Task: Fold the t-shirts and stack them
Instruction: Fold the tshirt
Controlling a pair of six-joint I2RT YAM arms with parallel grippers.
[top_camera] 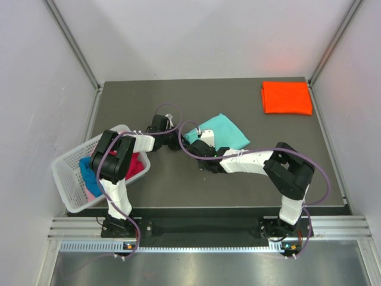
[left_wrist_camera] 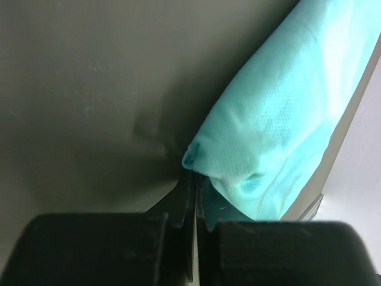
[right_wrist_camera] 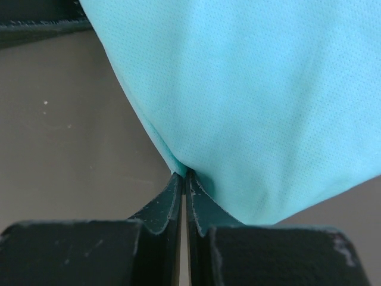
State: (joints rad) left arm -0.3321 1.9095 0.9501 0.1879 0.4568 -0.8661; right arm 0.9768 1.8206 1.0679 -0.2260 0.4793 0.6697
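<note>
My left end effector [left_wrist_camera: 193, 179] and right end effector [right_wrist_camera: 183, 176] are near each other mid-surface, both pinched on the teal t-shirt [top_camera: 217, 132], so that patch is crowded. The cloth and my right forearm bar the way across the middle. On the left, the basket [top_camera: 68, 179] fills the near corner, and my own left elbow hangs over it. The orange t-shirt [top_camera: 287, 98] takes the far right corner. The surface [top_camera: 137, 98] lies bare at far left, between the two shirts, and along the near middle.
</note>
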